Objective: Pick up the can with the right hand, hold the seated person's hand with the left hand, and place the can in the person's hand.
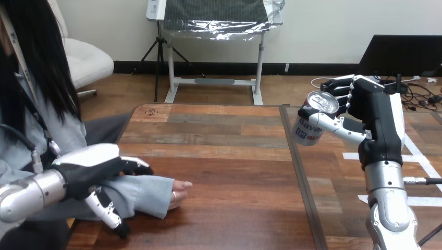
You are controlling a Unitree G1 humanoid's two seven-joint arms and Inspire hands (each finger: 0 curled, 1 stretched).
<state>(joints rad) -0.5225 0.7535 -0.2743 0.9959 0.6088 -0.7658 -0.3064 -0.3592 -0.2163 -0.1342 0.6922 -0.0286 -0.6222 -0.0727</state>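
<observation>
Mostly sleeve-hidden, the person's hand point(180, 189) pokes out beyond the still-open left hand point(88, 174).

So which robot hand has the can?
The right hand, at the picture's right: its fingers are curled round the can, up off the table. The left hand is over the person's sleeve, with no can.
</observation>
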